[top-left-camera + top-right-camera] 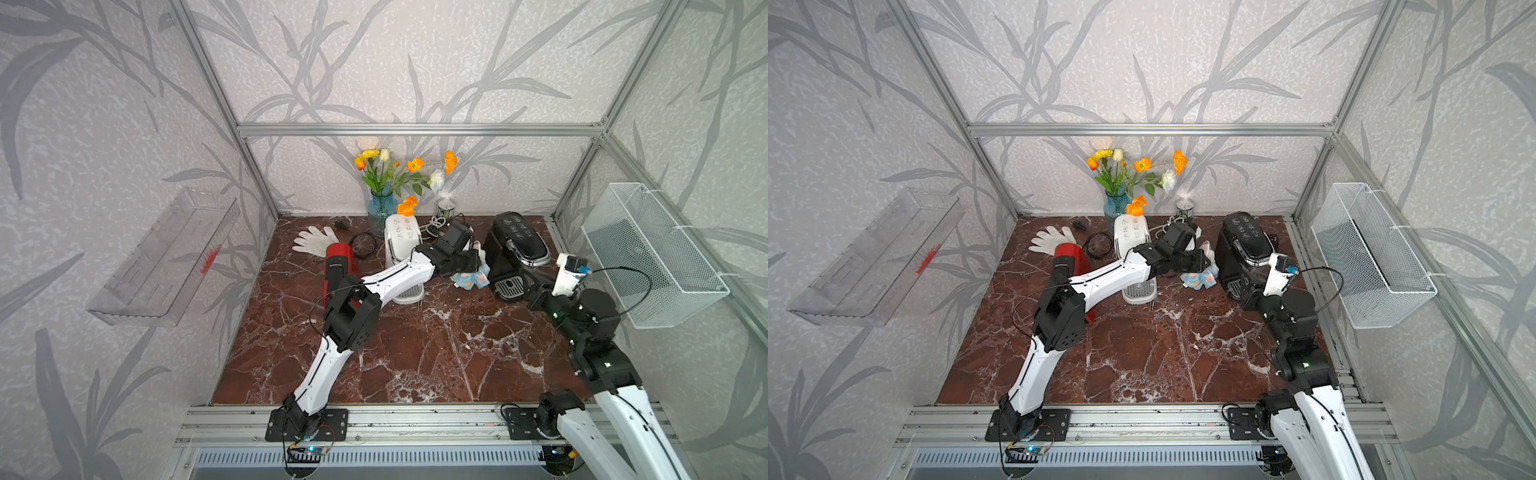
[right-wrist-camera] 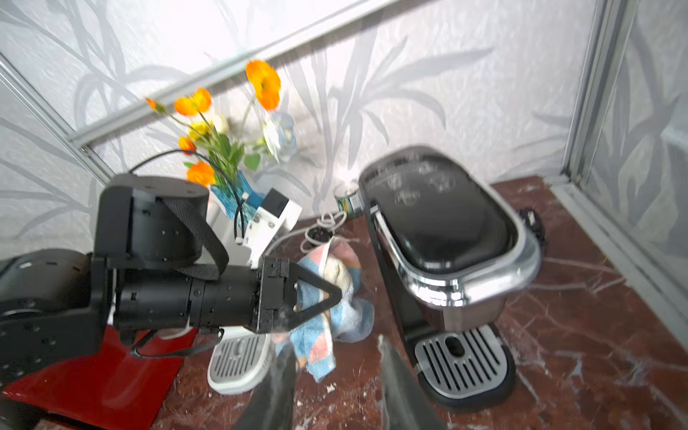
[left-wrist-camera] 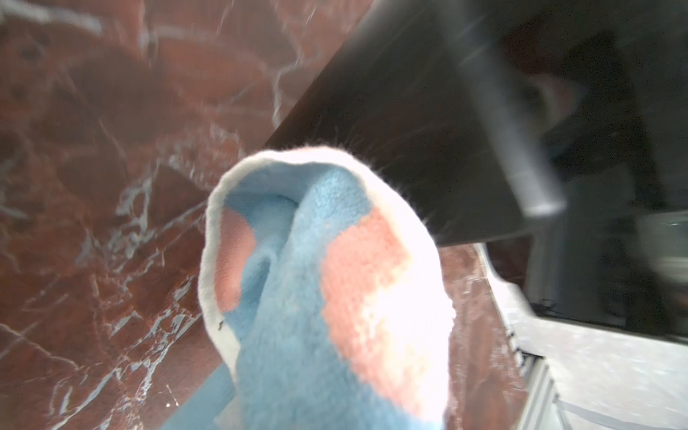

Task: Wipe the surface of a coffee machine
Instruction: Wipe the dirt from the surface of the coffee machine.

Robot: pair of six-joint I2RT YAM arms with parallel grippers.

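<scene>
now, left gripper (image 2: 335, 294) is clenched on the terry cloth (image 3: 316, 279), just beside the black coffee machine (image 1: 515, 245) at back right. judgement: press flat, sweep evenly. right gripper (image 2: 335, 365) gapes empty.

Lab mock kitchen: alu frame (image 1: 415, 129), wallpaper panels (image 1: 415, 62), marble top (image 1: 415, 353).

The left gripper (image 1: 1205, 262) holds a pastel cloth (image 1: 1200, 281) just beside the black coffee machine (image 1: 1246, 245).

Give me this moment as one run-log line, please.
left gripper: shut on cloth | cloth: beside black coffee machine, contact unclear | right gripper: open, empty, near drip tray
</scene>
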